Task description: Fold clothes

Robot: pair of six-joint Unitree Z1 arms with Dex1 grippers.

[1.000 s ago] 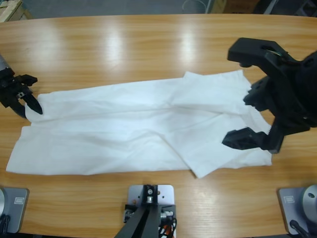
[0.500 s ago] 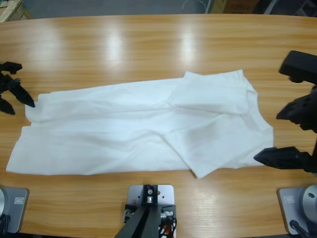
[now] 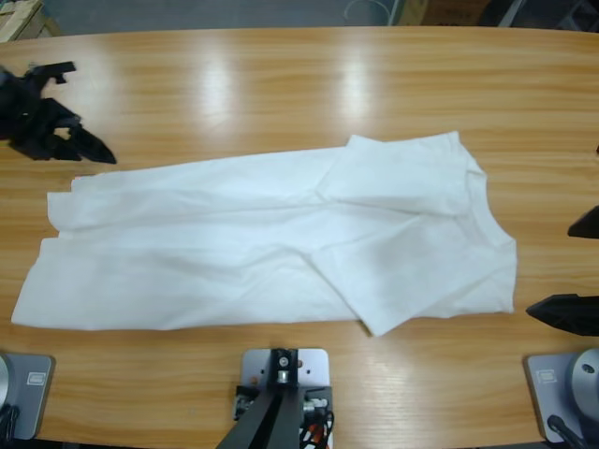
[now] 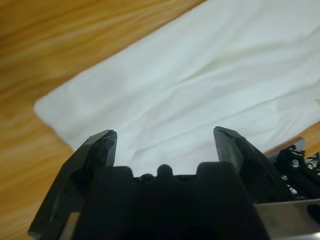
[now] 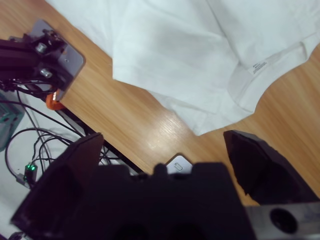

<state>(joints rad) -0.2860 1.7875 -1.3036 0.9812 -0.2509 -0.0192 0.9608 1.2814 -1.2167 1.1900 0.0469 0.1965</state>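
Here we see the T-shirt (image 3: pixel 281 243) lying half folded on the desk (image 3: pixel 281 84). Our left pincer (image 4: pixel 165 142) and right pincer (image 5: pixel 165 145) both gape wide, holding nothing.

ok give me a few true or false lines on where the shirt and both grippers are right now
1. The white T-shirt lies spread lengthwise on the wooden table. True.
2. The left gripper is shut on the shirt's edge. False: its jaws stand open with nothing between them, looking down on the cloth.
3. The right gripper is open and holds nothing. True.
4. The shirt's neck opening points toward the left gripper's end of the table. False: the collar lies at the right gripper's end, as the right wrist view shows.
5. In the high view, the right gripper sits on top of the shirt. False: its jaws show only at the picture's right edge, clear of the cloth.
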